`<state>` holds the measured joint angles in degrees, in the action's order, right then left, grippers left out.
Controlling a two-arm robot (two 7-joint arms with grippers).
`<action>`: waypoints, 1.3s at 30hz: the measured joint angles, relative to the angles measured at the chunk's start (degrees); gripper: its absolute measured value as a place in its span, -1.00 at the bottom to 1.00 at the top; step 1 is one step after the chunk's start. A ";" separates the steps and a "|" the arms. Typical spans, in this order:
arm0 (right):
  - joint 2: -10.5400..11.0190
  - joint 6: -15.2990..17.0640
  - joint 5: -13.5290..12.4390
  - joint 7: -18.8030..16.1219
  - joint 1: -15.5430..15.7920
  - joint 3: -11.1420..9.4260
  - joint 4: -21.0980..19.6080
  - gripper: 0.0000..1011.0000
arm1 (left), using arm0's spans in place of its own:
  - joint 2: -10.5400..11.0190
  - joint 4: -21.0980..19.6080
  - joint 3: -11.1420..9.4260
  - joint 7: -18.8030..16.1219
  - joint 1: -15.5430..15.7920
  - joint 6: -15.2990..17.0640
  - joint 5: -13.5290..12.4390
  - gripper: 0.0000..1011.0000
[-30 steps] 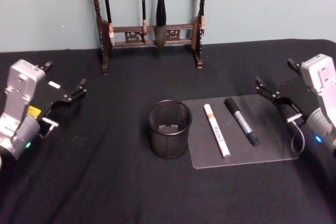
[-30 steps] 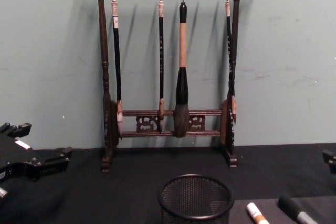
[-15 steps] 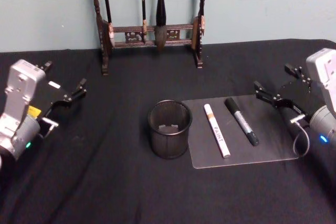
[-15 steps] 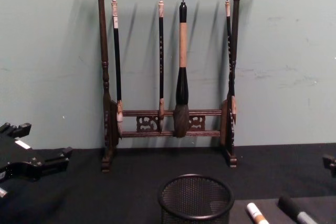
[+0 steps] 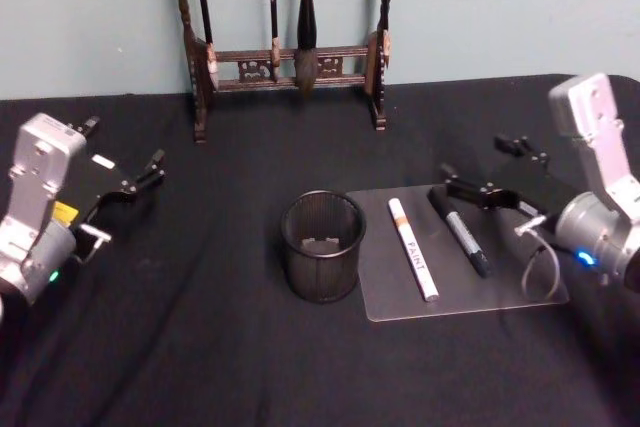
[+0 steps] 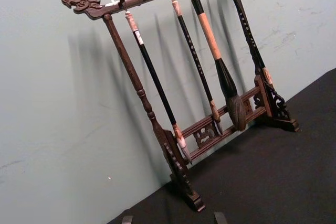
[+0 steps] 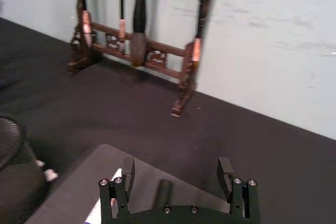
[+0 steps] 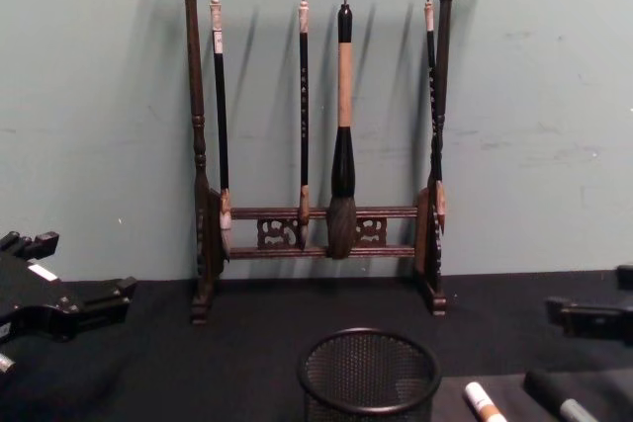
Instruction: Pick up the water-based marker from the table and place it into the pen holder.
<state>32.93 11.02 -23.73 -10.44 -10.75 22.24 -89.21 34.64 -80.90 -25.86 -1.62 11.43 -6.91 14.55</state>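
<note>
Tool of the right arm [image 5: 473,160], released with fingers spread, hovers just over the far end of the black marker [image 5: 462,232] on the clear mat [image 5: 470,292], while the pen holder [image 5: 322,245] stands to its left and the left tool [image 5: 124,142] waits farther beyond, also released.

— What is standing before the tall dark wooden brush rack with dragon-head ends [image 8: 195,145]?
— The round black wire-mesh pen holder [image 8: 369,375] is sitting upright on the black cloth [image 8: 148,373]. To its right, a white marker with an orange band [image 8: 483,402] and a black marker with a grey barrel [image 8: 554,397] are lying side by side.
— And the arms?
— The left gripper [image 8: 94,262] is hovering at the left edge. The right gripper [image 8: 590,295] is reaching in above the markers.
</note>
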 joint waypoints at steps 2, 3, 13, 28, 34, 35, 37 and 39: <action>-0.40 0.89 0.06 -0.34 -0.32 0.37 -0.25 0.98 | 0.00 0.00 0.00 0.00 0.00 0.00 0.00 0.98; -0.61 1.31 0.17 -0.55 -0.50 0.59 -0.34 0.98 | 0.00 0.00 0.00 0.00 0.00 0.00 0.00 0.98; -4.15 6.44 2.82 -1.49 -2.81 3.44 -0.44 0.98 | 0.00 0.00 0.00 0.00 0.00 0.00 0.00 0.98; -7.63 14.14 5.92 -1.94 -4.77 5.66 2.43 0.98 | 0.00 0.00 0.00 0.00 0.00 0.00 0.00 0.98; -8.68 15.61 6.75 -2.34 -5.08 5.77 3.83 0.98 | 0.00 0.00 0.00 0.00 0.00 0.00 0.00 0.98; -8.78 15.73 6.85 -2.41 -5.10 5.77 3.98 0.98 | 0.00 0.01 0.00 0.00 0.00 0.00 0.00 0.98; -9.04 16.02 7.13 -2.66 -5.12 5.77 4.34 0.98 | 0.00 0.00 0.00 0.00 0.00 0.00 0.00 0.98; -9.20 16.23 7.33 -2.90 -5.11 5.69 4.56 0.98 | 0.00 0.00 0.00 0.00 0.00 0.00 0.00 0.98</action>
<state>23.74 27.24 -16.40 -13.34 -15.86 27.94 -84.65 34.65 -80.90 -25.86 -1.62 11.43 -6.91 14.55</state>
